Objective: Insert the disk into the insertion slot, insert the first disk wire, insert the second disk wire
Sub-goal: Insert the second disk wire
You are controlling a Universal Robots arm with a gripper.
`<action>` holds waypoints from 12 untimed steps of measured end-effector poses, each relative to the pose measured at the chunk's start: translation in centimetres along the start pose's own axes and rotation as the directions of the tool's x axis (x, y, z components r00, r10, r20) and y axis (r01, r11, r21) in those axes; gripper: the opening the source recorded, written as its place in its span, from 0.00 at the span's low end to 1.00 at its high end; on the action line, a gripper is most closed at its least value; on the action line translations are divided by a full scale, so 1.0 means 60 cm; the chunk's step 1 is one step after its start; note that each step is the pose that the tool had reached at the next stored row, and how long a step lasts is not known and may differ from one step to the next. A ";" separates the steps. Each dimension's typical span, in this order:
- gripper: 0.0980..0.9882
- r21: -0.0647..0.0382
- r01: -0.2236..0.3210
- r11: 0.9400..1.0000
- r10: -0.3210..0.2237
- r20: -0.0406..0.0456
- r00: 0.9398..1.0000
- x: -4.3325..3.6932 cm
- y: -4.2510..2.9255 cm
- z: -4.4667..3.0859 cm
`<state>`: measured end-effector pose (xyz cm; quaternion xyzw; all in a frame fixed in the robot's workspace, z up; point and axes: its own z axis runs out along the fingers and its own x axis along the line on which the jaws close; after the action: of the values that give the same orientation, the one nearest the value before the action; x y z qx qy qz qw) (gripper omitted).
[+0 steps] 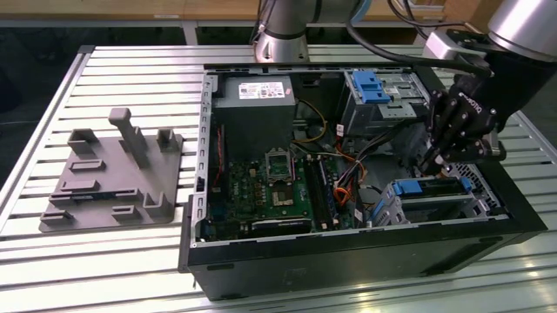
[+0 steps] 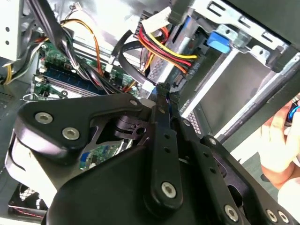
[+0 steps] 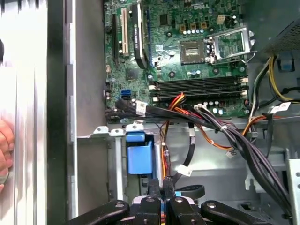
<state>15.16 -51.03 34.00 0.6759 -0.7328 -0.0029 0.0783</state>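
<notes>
The disk point(image 1: 428, 188), silver in a bright blue carrier, sits inside the insertion slot point(image 1: 474, 203), a silver cage in the case's near right corner in the exterior view. Its blue carrier end point(image 3: 139, 154) shows in the first wrist view and again point(image 2: 218, 42) in the second. A red, yellow and black wire bundle point(image 2: 164, 49) runs to the disk's end. My gripper point(image 1: 437, 168) hangs just over that end. Its fingers stand together, shut point(image 2: 165, 89), among the wires, and a black wire point(image 3: 187, 190) loops right beside the fingertips point(image 3: 155, 183). Whether a wire is pinched between them I cannot tell.
The open computer case holds a motherboard point(image 1: 278, 189), a power supply point(image 1: 257, 98) and a taller grey bay with a blue latch point(image 1: 374, 88). A grey fixture plate point(image 1: 113, 176) lies on the slatted table at the exterior view's left. A person's hand point(image 2: 281, 140) is just outside the case wall.
</notes>
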 end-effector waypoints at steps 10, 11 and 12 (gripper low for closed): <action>0.05 -0.003 0.005 1.000 -0.005 0.045 0.999 0.016 -0.012 0.000; 0.05 -0.003 0.005 1.000 -0.005 0.045 0.999 0.016 -0.012 0.000; 0.05 -0.003 0.005 1.000 -0.005 0.045 0.999 0.016 -0.012 0.000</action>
<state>15.81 -52.06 34.01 0.6775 -0.7326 -0.0196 0.0629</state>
